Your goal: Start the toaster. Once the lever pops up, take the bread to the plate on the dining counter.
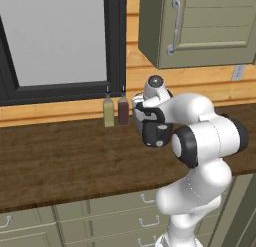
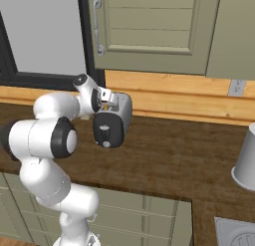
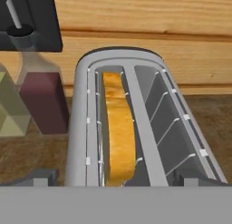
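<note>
The silver toaster [image 2: 117,118] stands on the dark wood worktop against the plank wall, its black end panel facing the base. Its lever [image 2: 104,126] is a small tab in that panel's slot, above the round knob. The bread [image 3: 118,132], a golden slice, sits on edge in the left slot of the toaster [image 3: 149,128]. My gripper [image 3: 115,180] hovers just above the toaster's near end, open, the left fingertip [image 3: 41,177] just off the body's left side, the right one over the right slot, and nothing held. Beside the bottles, the toaster [image 1: 152,133] is half hidden by my hand. The plate and the dining counter are out of view.
Two slim bottles, one pale [image 1: 108,113] and one dark red [image 1: 123,110], stand just left of the toaster. A grey cylinder [image 2: 246,158] stands on the worktop [image 2: 164,160] at the right. A wall cabinet [image 1: 200,26] hangs above, with a window [image 1: 55,36] to the left.
</note>
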